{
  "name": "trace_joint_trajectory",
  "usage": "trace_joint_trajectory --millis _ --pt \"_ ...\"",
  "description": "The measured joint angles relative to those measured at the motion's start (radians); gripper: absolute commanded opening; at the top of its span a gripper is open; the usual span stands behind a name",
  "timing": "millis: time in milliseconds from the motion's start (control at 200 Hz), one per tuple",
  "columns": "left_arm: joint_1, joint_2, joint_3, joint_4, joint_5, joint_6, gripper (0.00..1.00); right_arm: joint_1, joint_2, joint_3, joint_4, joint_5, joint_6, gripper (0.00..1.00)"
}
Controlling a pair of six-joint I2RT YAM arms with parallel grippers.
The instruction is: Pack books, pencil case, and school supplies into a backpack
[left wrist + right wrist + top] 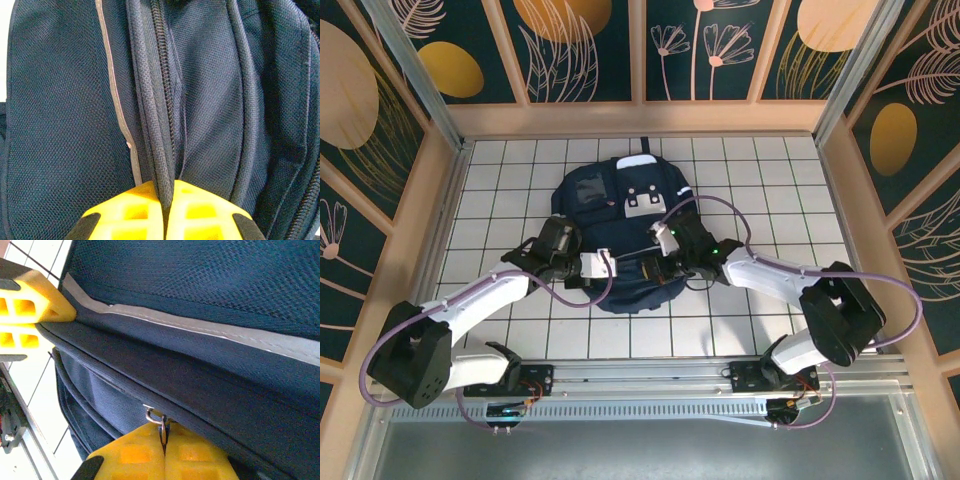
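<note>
The backpack point(620, 210) lies flat in the middle of the worktop point(780, 200). The left gripper point(165, 202) is clamped tight on the piped seam point(150, 125) beside the zip point(162, 60). The right gripper point(164, 442) is pinched shut on the zip pull point(161, 421). This looks like zip work, but I cannot tell whether anything is packed inside yet.

The backpack point(620, 200) is lying mid-worktop point(500, 170); the left fingers point(135, 212) and right fingers point(135, 452) are sitting side by side at its zip.
</note>
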State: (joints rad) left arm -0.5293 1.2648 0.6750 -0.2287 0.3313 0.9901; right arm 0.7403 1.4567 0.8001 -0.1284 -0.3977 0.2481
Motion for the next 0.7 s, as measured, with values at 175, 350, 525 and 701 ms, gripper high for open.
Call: trace_joint_trajectory --millis 175,350,525,701 --pt "0.021 0.000 -0.002 0.006 0.029 -0.045 0.45 -0.005 -0.003 -0.013 0.000 -0.016 -0.007 0.00" --pt "0.153 -0.003 0.007 0.014 0.063 -0.147 0.42 0.000 -0.003 -0.014 0.006 -0.016 -0.007 0.00" --pt "0.222 0.064 0.077 0.005 0.024 -0.224 0.65 0.049 0.004 -0.003 0.033 -0.003 0.001 0.00" --pt "0.247 0.176 0.160 0.019 -0.080 -0.296 0.81 0.125 0.069 0.037 0.073 0.016 0.049 0.00"
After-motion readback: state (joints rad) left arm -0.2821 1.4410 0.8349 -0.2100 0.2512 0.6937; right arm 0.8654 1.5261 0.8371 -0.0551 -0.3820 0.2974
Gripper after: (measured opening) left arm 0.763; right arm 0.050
